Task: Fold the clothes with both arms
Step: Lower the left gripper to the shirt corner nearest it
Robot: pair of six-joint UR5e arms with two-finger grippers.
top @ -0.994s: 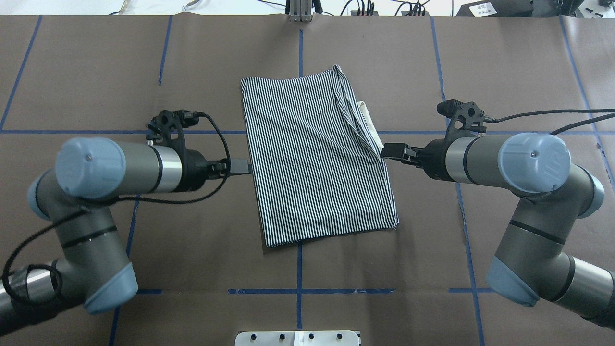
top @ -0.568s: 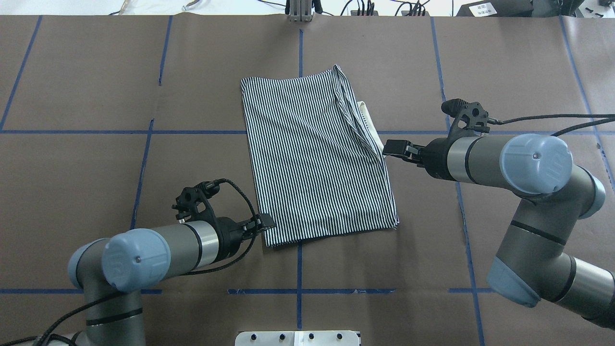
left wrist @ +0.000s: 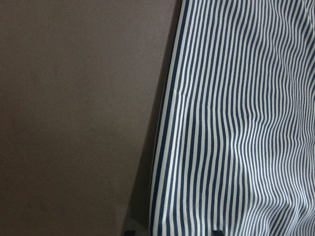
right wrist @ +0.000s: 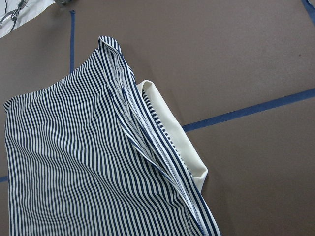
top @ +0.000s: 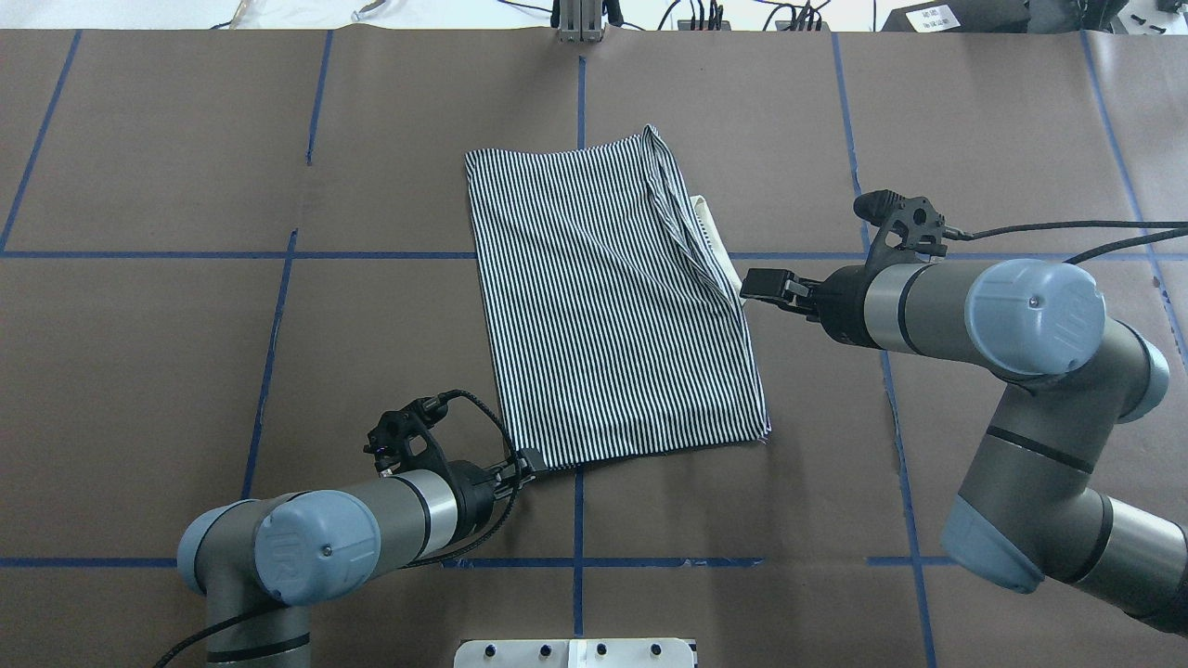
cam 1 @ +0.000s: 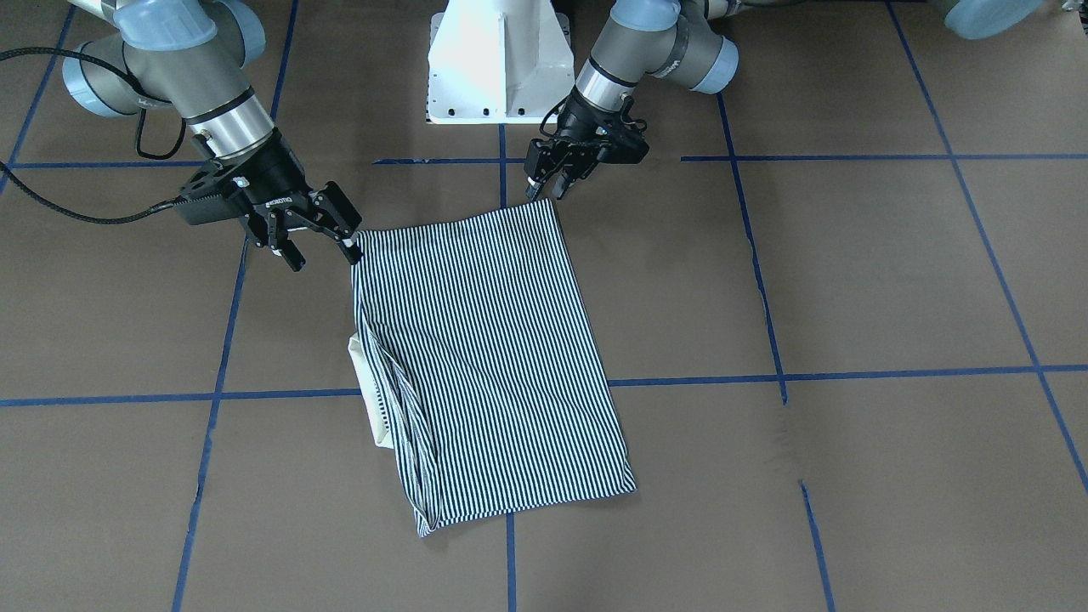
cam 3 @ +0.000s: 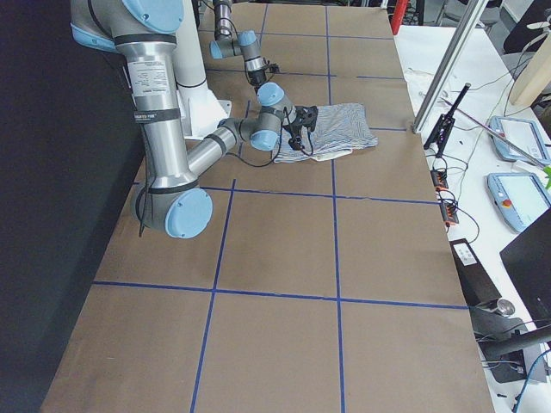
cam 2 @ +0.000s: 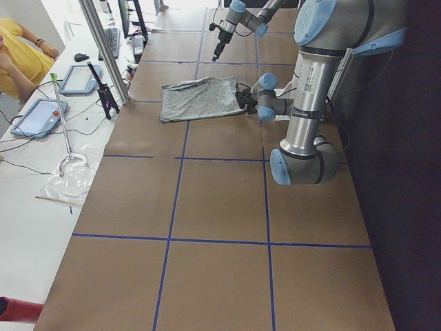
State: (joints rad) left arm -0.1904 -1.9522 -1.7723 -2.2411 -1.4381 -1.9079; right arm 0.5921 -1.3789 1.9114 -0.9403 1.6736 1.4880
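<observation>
Movement: left pincer (cam 1: 546,189), open, has swung to the near corner of the polo shirt (cam 1: 493,357); right pincer (cam 1: 325,257), open, waits alongside, so grasping looks next.

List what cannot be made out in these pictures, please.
Shirt: inner layers hidden under the striped top layer in all views; only a strip of cream collar shows.
Left end effector: left wrist view's bottom edge cuts off nearly all of it; contact with the shirt is unclear.
Right end effector: absent from its own wrist view.
Side views: both end effectors too small to judge.
</observation>
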